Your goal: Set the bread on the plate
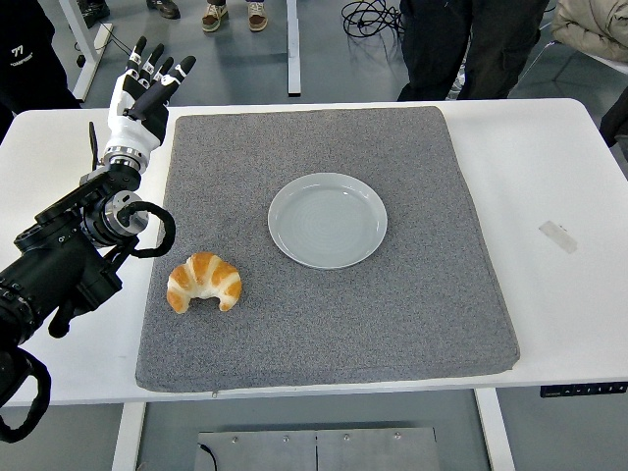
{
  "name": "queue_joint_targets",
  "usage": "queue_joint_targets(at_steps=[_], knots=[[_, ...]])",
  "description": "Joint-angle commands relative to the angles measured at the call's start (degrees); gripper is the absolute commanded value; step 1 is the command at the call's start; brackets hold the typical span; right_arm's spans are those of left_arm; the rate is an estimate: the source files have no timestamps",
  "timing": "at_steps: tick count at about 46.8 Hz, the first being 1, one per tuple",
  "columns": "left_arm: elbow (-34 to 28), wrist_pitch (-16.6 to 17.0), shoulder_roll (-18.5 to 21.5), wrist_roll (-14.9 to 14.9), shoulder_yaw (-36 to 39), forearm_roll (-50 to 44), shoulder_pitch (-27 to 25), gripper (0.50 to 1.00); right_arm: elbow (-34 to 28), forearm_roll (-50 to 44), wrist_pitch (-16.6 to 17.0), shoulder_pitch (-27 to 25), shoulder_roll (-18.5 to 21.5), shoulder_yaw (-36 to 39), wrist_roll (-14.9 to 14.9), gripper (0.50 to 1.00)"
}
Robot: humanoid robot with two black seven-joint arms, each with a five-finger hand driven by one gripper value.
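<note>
A golden croissant (204, 282) lies on the grey mat (412, 324) near its front left corner. An empty pale grey plate (328, 220) sits at the mat's middle, to the right of and beyond the croissant. My left hand (143, 86) is at the table's far left, by the mat's back left corner, well beyond the croissant. Its fingers are spread, pointing away from me, and hold nothing. The black left arm (69, 260) lies along the left edge. The right arm is out of view.
A small strip of tape (557, 236) lies on the white table (559, 167) to the right of the mat. People's legs and feet show beyond the table's far edge at the top.
</note>
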Motion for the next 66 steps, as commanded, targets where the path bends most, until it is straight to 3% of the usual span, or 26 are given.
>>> queue_joint_targets(at_steps=[1,14,19,31,38,44,53,66], knots=[[-0.1,-0.1,0.3,0.0,0.1,0.1,-0.1,0.984,0.0,0.0,0.0,0.0,0.0,0.0,0.0,1.000],[-1.1,-0.5,4.7,0.1,1.4,0.4,-1.4,0.984,0.0,0.0,0.0,0.0,0.0,0.0,0.0,1.000],[-2.0,-1.1,7.0,0.3,7.5,0.3,-2.9,0.984,0.0,0.0,0.0,0.0,0.0,0.0,0.0,1.000],[-10.7,-1.1,15.9,0.2,21.9,0.4,-7.1,0.984,0.0,0.0,0.0,0.0,0.0,0.0,0.0,1.000],[-11.8,-1.4,18.5,0.1,27.4,2.1,-9.1,0.984,0.0,0.0,0.0,0.0,0.0,0.0,0.0,1.000],[-11.7,-5.1,19.2,0.0,27.6,7.2,-10.1,0.984,0.0,0.0,0.0,0.0,0.0,0.0,0.0,1.000],[-13.0,-12.7,23.7,-0.2,26.7,14.7,-11.3,0.984,0.0,0.0,0.0,0.0,0.0,0.0,0.0,1.000],[-25.9,-13.0,32.7,-0.2,26.9,26.3,-12.7,0.984,0.0,0.0,0.0,0.0,0.0,0.0,0.0,1.000]])
